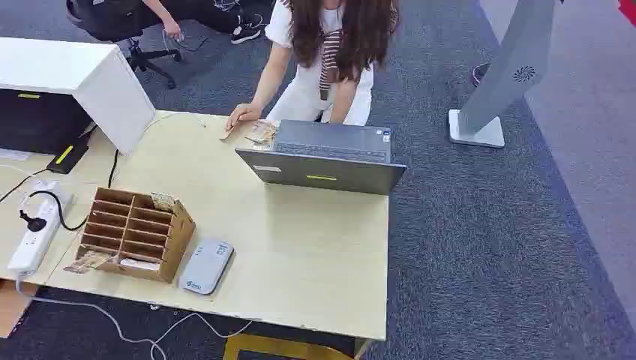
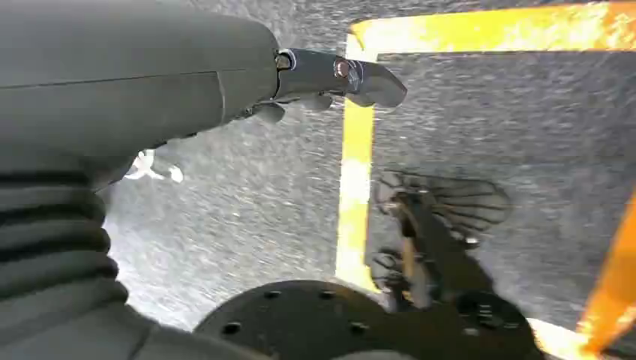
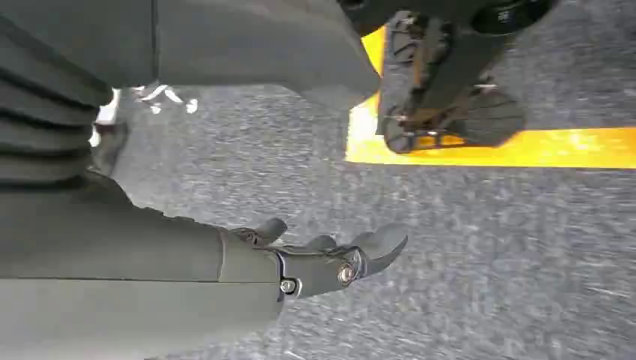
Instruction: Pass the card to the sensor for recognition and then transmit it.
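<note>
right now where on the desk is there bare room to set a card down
The widest bare patch of the table lies between the laptop and the near edge, right of the grey sensor. A smaller one lies between the wooden organizer and the laptop. The left end is crowded: power strip, cables, white box.

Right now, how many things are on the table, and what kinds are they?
Laptop: 1
Cardboard slot box: 1
Grey card sensor: 1
White power strip: 1
White box: 1
Person's hand: 1
Cards beside the laptop: some
Total: more than 6
</note>
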Motion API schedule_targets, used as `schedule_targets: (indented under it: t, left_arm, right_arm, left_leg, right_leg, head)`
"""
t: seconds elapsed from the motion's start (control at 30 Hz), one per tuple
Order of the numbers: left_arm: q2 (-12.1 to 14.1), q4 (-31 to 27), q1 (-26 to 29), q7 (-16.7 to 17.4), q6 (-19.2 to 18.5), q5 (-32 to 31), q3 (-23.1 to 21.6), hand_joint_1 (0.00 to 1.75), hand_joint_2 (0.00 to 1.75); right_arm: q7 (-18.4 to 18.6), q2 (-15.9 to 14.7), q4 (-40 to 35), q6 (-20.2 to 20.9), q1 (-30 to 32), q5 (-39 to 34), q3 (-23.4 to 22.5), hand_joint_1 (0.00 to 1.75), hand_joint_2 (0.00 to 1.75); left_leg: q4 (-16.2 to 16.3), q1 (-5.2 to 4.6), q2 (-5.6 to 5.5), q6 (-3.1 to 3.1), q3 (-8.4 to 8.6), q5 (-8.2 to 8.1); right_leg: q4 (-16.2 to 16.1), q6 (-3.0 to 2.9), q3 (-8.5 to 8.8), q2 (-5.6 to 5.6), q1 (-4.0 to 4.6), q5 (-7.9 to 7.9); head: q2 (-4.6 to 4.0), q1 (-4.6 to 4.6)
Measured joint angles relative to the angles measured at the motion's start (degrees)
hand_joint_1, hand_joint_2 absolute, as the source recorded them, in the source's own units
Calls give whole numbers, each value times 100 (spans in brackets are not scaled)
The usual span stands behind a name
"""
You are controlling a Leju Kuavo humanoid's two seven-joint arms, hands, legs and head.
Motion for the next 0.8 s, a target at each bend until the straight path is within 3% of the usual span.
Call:
schedule_targets:
  t: [0.07,0.1,0.53,0.7,0.8]
  left_arm:
    - [-18,0,-35,-125,-98,-52,265,0,0]
    - [-28,-2,-50,-190,-144,-83,402,0,175]
    - [-310,-341,-277,-1101,-933,-411,2623,0,175]
    - [-542,-849,-323,-1300,-1368,-446,3438,0,175]
    - [-625,-1150,-338,-1311,-1670,-345,3672,0,175]
  right_arm:
    - [-141,2,13,-29,-37,27,-77,0,0]
    - [-206,2,22,-48,-53,37,-120,0,0]
    - [-757,133,280,-428,-285,197,-887,0,0]
    - [-678,203,406,-675,-352,262,-1154,0,0]
    - [-505,225,437,-802,-353,352,-1206,0,0]
  left_leg:
    - [0,0,0,0,2,0]
    - [0,0,0,0,3,1]
    - [0,0,0,0,3,0]
    - [0,0,0,0,3,0]
    - [0,0,0,0,3,1]
  right_leg:
    - [0,0,1,0,0,0]
    - [0,0,1,0,0,0]
    - [0,0,-1,0,0,0]
    - [0,0,-1,0,0,0]
    - [0,0,-1,1,0,0]
  head:
    - [0,-2]
    - [0,0]
    - [0,-2]
    - [0,0]
    - [0,-2]
